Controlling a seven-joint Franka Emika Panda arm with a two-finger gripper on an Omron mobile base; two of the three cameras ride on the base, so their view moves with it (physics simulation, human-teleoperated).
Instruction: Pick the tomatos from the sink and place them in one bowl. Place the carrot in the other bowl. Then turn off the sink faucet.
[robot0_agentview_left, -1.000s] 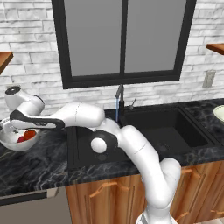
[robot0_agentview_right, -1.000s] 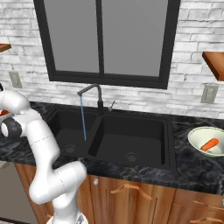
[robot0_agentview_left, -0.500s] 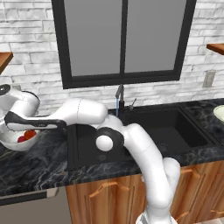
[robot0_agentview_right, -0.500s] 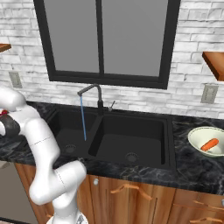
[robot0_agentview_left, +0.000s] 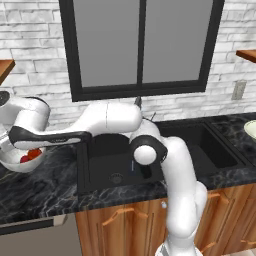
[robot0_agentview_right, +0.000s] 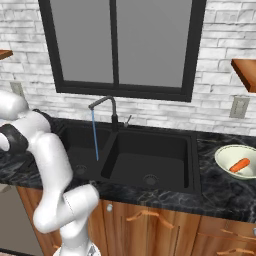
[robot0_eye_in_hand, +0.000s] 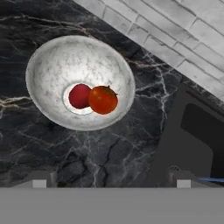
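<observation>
A: Tomatoes? 
B: Two, a dark red one (robot0_eye_in_hand: 79, 96) and an orange-red one (robot0_eye_in_hand: 103, 99) with a dark stem spot, lay touching at the bottom of the mottled grey-white bowl (robot0_eye_in_hand: 48, 70), which stood upright on the stone left of the sink (robot0_agentview_right: 150, 155).

A: Carrot? 
B: Orange carrot (robot0_agentview_right: 240, 165), lying tilted in the cream bowl (robot0_agentview_right: 225, 156) right of the sink.

A: Faucet? 
B: Dark gooseneck faucet (robot0_agentview_right: 106, 105); a thin blue stream fell into the left basin.

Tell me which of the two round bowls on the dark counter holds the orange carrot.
The smooth pale cream-greenish bowl to the right of the black sink holds the orange carrot. The mottled grey-white bowl holds two red tomatoes instead.
</observation>
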